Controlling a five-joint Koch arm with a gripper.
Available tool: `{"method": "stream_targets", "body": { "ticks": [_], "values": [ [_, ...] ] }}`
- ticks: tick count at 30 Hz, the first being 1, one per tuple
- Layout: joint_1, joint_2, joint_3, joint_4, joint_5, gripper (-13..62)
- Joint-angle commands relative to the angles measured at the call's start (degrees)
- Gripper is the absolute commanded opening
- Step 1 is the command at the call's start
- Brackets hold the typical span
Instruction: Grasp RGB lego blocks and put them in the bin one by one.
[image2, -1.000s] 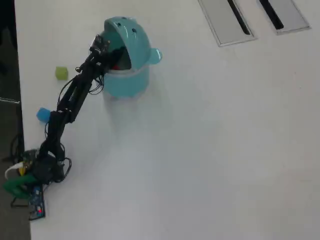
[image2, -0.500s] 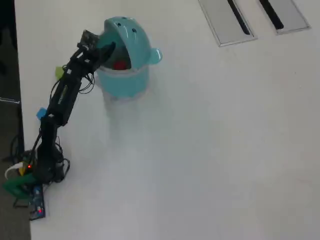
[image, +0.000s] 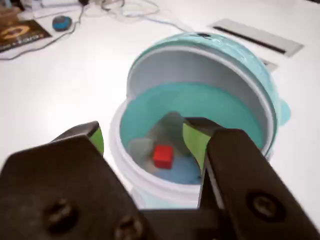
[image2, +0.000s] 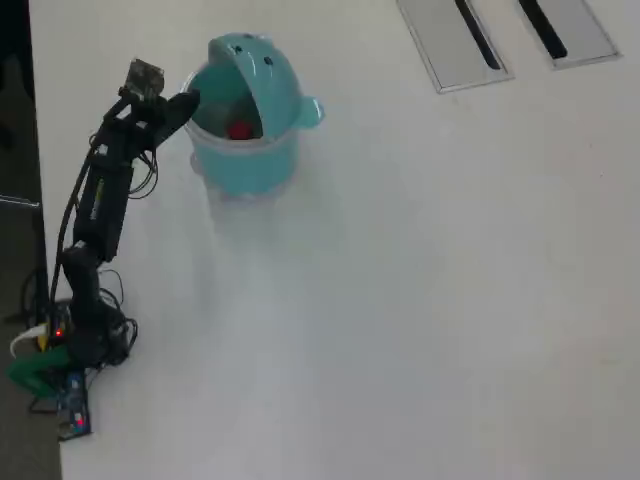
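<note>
1. In the wrist view the gripper (image: 145, 142) hangs right over the mouth of the teal bin (image: 250, 65), low in the frame. Its two fingers (image: 195, 142), tipped with green pads, stand well apart with nothing between them.
2. The red block (image: 162, 156) lies on the bin's floor, seen through the gap between the fingers. In the overhead view it shows as a red dot (image2: 239, 130) inside the bin (image2: 245, 165), at the upper left of the frame.
3. A pale greyish shape sits just left of the red block in the wrist view; I cannot tell what it is. No green or blue block shows on the tabletop (image2: 400, 300) in either view.
4. To my eye the step in hand is the release and clearing out. Done well, the arm lifts straight up first, keeping the fingers clear of the white rim (image: 117, 150) and of the domed lid (image: 210, 42) standing open behind.
5. The risk I see is clipping the rim or lid on the way out and tipping the light bin.
6. Grey panels (image2: 455, 40) lie far off at the upper right, out of the way.
</note>
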Motion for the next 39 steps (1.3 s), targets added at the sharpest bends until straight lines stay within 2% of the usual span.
{"method": "stream_targets", "body": {
  "ticks": [1,10,20,39],
  "values": [
    [-1.05,5.80,0.88,-0.18,-0.44,29.4],
    [-3.60,22.68,28.13,-1.76,-1.23,29.4],
    [-9.05,34.28,49.75,-6.77,-1.41,29.7],
    [-22.41,35.07,71.63,-22.15,-1.41,30.1]
  ]
}}
